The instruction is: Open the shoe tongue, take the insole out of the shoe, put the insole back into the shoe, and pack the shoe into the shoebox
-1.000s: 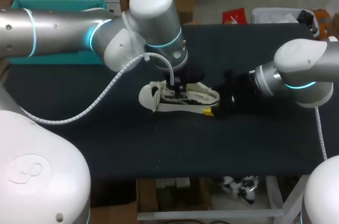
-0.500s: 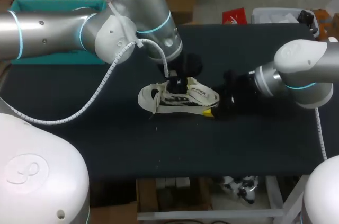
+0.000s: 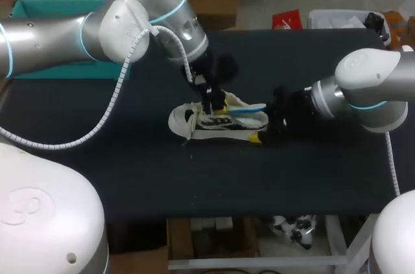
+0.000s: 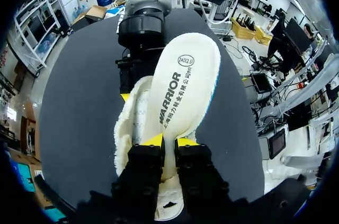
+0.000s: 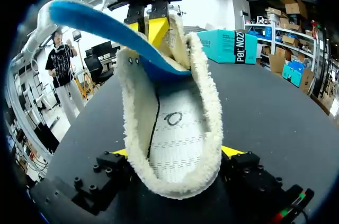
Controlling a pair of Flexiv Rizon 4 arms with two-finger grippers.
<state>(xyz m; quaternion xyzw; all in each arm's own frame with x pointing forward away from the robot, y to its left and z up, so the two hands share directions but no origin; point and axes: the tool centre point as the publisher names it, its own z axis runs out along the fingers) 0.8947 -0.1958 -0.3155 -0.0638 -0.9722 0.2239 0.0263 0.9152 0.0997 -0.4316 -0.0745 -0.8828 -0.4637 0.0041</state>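
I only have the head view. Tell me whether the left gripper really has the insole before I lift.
Observer: Yes. In the left wrist view the left gripper is shut on the insole, pinched between its yellow tips near the middle.
Operator: Now confirm the shoe is held.
Observer: In the right wrist view the right gripper has a yellow tip against each side of the shoe, at the end nearest it.
Operator: Report how far out the insole is.
Observer: From the right wrist, the insole's near end arches up clear of the shoe. Its other end runs on past the left gripper's tips and is still inside the shoe.
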